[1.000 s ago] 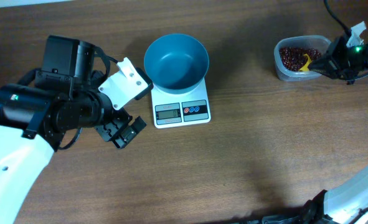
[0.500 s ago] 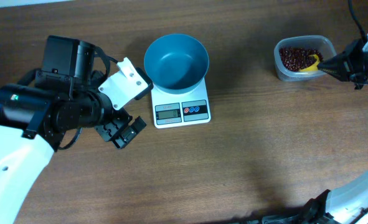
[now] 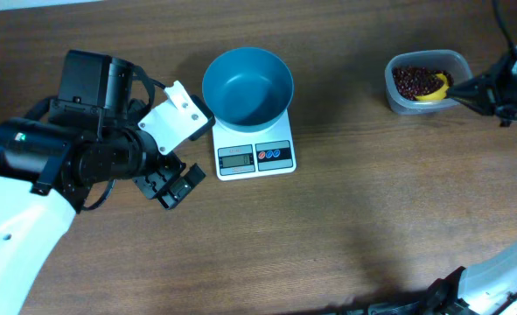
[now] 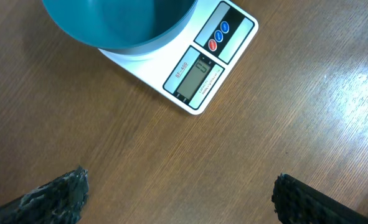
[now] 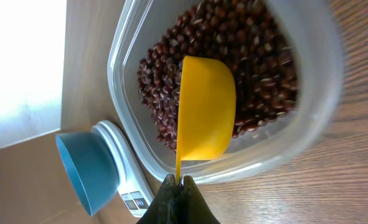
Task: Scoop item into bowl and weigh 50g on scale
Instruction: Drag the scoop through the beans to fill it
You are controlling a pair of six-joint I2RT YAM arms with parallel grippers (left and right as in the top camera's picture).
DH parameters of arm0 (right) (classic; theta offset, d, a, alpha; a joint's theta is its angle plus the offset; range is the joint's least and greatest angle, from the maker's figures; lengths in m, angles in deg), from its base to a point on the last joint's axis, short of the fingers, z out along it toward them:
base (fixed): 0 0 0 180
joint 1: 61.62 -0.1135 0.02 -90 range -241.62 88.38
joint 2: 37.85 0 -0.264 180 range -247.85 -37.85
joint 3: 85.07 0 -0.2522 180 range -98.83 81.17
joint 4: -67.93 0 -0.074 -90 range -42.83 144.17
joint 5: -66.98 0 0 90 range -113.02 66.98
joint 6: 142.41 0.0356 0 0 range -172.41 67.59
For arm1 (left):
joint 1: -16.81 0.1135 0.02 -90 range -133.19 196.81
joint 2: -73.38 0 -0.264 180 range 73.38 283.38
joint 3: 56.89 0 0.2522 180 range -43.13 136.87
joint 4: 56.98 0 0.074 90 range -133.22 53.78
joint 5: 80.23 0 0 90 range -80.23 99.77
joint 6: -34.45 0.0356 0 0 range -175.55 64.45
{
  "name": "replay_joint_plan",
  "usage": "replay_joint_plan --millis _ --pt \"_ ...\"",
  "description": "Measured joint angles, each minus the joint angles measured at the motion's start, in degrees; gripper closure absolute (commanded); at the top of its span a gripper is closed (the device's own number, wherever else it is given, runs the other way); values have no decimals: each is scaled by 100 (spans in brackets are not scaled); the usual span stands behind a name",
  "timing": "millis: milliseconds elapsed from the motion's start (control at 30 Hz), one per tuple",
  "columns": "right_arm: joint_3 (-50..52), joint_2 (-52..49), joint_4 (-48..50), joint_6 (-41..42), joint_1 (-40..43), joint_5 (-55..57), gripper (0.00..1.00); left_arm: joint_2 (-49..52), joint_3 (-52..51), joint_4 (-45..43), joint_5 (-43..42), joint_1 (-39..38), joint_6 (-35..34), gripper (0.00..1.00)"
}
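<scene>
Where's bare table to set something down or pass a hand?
Free: the broad tabletop between the scale and the clear tub, down toward the near edge, and in front of the scale. Crowded: left of the scale, by the left gripper, and the tub's right side, where the right gripper holds the yellow scoop.

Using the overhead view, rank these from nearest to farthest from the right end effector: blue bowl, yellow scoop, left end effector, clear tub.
1. yellow scoop, its handle gripped in the right end effector, far right.
2. clear tub, around the scoop's cup, top right.
3. blue bowl, on the scale, centre.
4. left end effector, open, left of the scale.
</scene>
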Motion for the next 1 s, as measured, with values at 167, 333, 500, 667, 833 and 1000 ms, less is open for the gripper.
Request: replay_joint_plan --millis 167,333,500,667,833,1000 --pt "0 0 -2 -166 304 -374 96 0 0 -2 0 0 0 1" --pt "0 0 -24 -481 313 -463 96 0 0 -2 0 0 2 1" --pt "4 -2 -42 -763 546 -962 96 0 0 -2 0 0 0 1" --pt "4 -2 -42 -835 717 -1338 96 0 0 -2 0 0 2 1" --pt "4 -2 -44 -861 721 -1469 96 0 0 -2 -2 0 2 1" --pt "4 -2 -111 -861 721 -1659 96 0 0 0 -2 0 0 1"
